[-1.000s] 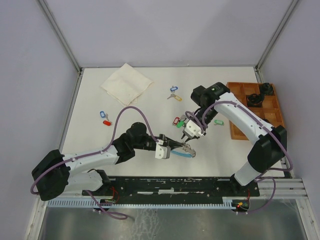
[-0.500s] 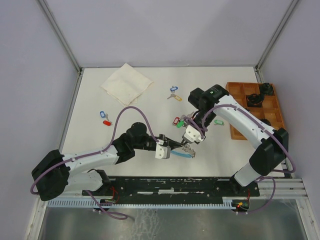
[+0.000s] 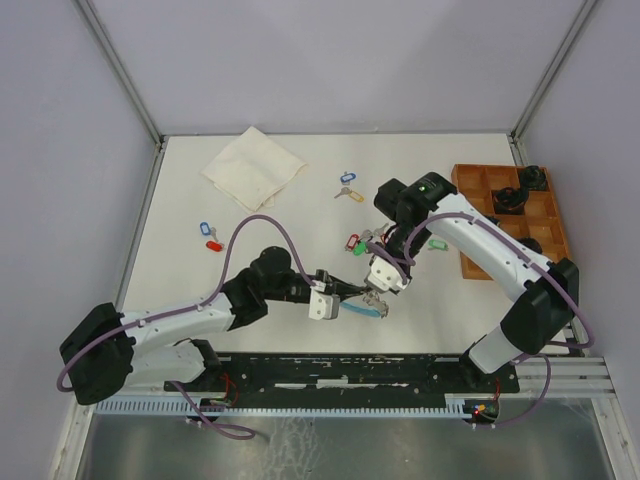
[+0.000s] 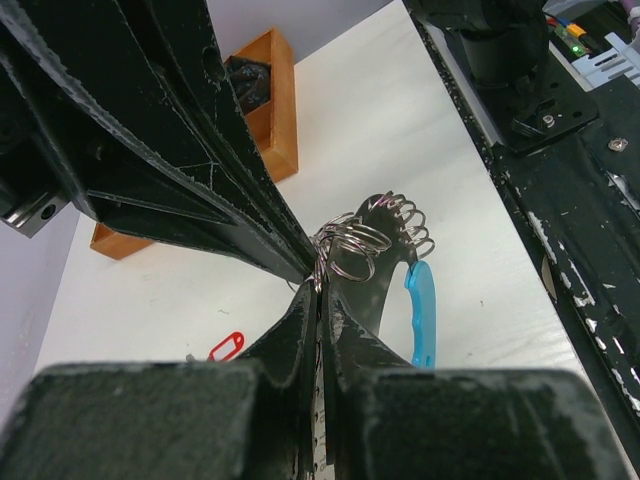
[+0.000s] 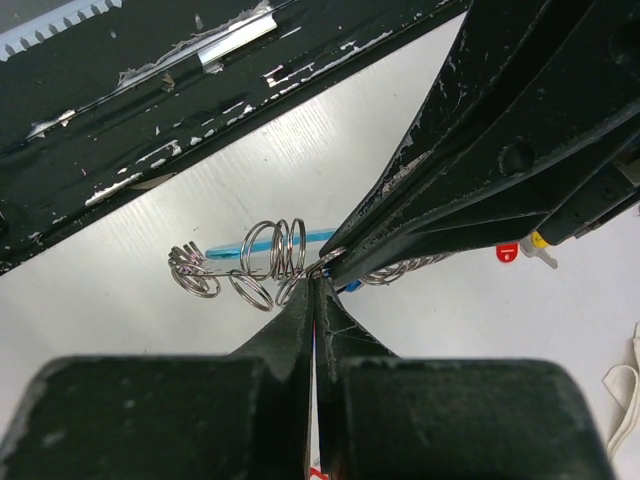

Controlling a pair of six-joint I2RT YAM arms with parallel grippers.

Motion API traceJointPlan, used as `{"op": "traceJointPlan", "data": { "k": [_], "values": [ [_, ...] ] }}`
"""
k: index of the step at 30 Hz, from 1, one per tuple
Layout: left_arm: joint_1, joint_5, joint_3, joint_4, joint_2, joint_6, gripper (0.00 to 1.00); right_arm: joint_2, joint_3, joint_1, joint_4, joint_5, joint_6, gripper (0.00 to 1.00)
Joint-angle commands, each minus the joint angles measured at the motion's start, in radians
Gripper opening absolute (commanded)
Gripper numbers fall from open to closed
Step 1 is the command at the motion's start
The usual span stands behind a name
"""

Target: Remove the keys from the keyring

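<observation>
The left claw (image 4: 318, 285) is clamped on the silvery wire-coil keyring (image 4: 420, 305) with its curved light-blue band, near the front edge of the white table (image 3: 300, 215). The right claw (image 5: 318, 278) is closed too, its tips touching the same coils.

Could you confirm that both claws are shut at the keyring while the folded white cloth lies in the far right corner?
Not quite: the top external view shows the folded white cloth lying in the far left corner. The rest holds: the left claw and the right claw are both shut at the keyring.
</observation>
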Motion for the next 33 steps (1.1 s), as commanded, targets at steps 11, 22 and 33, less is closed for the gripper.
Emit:
{"op": "traceJointPlan", "data": {
  "k": [11, 22, 33],
  "values": [
    [0.025, -0.069, -0.108, 0.326, -0.099, -0.132, 0.03, -0.041, 0.010, 0.009, -0.041, 0.080, -0.040, 0.01],
    [0.056, -0.062, -0.200, 0.617, -0.062, -0.285, 0.03, -0.050, -0.025, 0.005, 0.090, 0.082, 0.134, 0.01],
    [0.096, -0.152, -0.312, 0.556, -0.149, -0.311, 0.03, -0.052, -0.065, -0.157, 0.158, -0.041, 0.245, 0.01]
  ]
}}
